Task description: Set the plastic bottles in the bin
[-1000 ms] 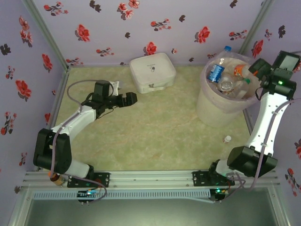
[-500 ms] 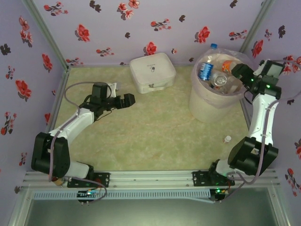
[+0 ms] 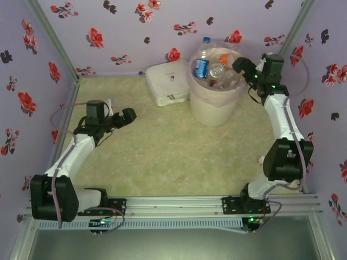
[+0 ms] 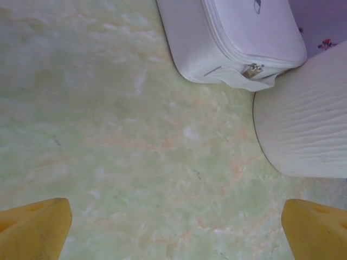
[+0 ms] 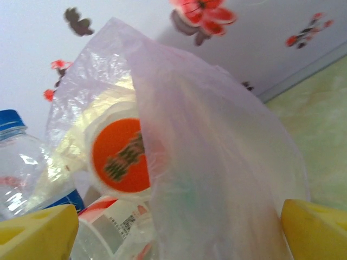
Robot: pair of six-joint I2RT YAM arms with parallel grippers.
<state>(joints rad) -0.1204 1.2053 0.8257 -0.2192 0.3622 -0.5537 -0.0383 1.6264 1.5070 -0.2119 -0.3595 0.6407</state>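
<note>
My right jaws gape at the bagged rim of the bin [image 3: 214, 108], bottles [image 3: 201, 67] heaped inside, left jaws open over the surface [image 3: 162, 151].

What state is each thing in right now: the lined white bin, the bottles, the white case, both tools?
Large round white bin with pinkish bag liner: upright, heaped full.
Clear plastic bottles: piled in the bin, some above its rim.
Flat white square zipped case: shut, lying flat beside the bin.
Left tool: open, empty, over the green marbled table.
Right tool: open, at the bin's rim, liner between its fingers.
</note>
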